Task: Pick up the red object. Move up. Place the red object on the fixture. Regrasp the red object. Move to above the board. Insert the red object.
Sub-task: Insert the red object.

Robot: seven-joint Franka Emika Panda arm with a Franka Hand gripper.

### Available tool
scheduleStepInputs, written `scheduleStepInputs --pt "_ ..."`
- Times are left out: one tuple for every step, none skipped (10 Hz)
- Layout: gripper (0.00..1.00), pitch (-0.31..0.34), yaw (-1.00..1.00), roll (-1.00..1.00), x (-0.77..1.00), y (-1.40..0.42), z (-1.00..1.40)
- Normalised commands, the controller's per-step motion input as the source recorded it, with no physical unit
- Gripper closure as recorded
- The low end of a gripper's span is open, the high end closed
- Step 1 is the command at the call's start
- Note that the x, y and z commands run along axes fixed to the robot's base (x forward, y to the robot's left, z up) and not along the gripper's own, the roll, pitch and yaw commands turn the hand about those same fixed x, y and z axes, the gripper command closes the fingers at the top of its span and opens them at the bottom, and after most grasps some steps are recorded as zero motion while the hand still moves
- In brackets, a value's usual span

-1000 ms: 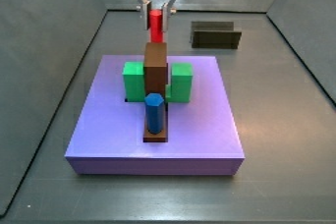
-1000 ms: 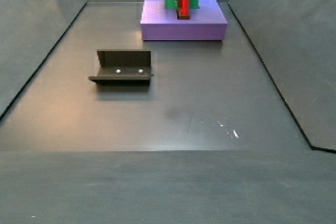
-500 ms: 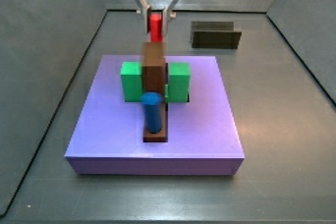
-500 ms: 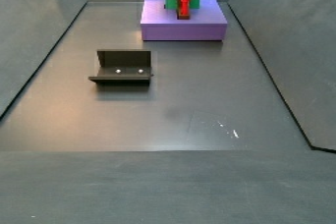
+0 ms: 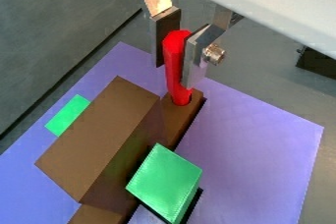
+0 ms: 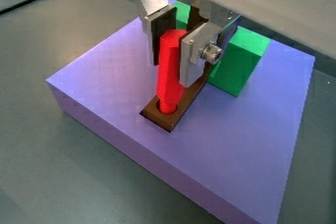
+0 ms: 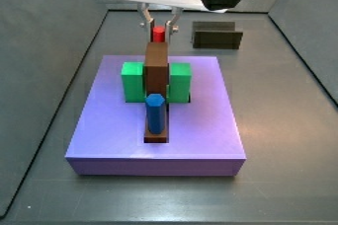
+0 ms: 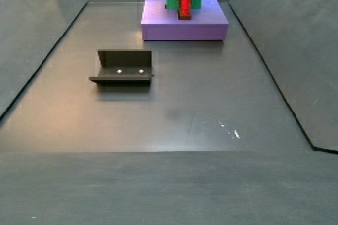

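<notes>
— Now, where was the red object (image 5: 175, 63)?

— Upright at the far end of the brown bar (image 5: 108, 147) on the board (image 6: 108, 90), its lower tip sunk in the bar's slot. The gripper (image 5: 182, 33) was clamped on its upper part, silver fingers (image 6: 201, 49) pressed to either side.

— Any change from a second before?

— It stood lower: in a side view only a short red stub (image 7: 158, 33) showed above the bar, where a long stretch had shown earlier. The gripper had come down with it.

— What crowded it?

— Two green blocks (image 7: 133, 81) flanked the bar at mid-board, just beside the peg. The blue cylinder (image 7: 154, 112) stood on the bar's near end, well apart.

— And the fixture (image 8: 123, 68)?

— Empty on the floor, well away from the board in a side view; in another it sat (image 7: 216, 37) beyond the board's far right corner.
</notes>
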Motion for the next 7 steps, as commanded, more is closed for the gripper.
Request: scheduleStepInputs --pt "1.0 0.107 -0.12 0.02 0.59 0.0 -0.33" --pt "1.0 0.046 -0.07 0.0 0.52 0.0 -0.27" --pt "1.0 0.0 -0.06 0.0 0.2 0.0 -0.3" --pt "1.0 0.0 -0.01 0.0 -0.02 0.01 -0.37" --pt "1.0 0.0 0.0 0.0 -0.03 0.05 -0.26" --pt "1.0 0.0 0.0 0.01 0.0 0.0 0.0" --pt "1.0 0.0 0.0 0.0 0.0 0.0 0.0"
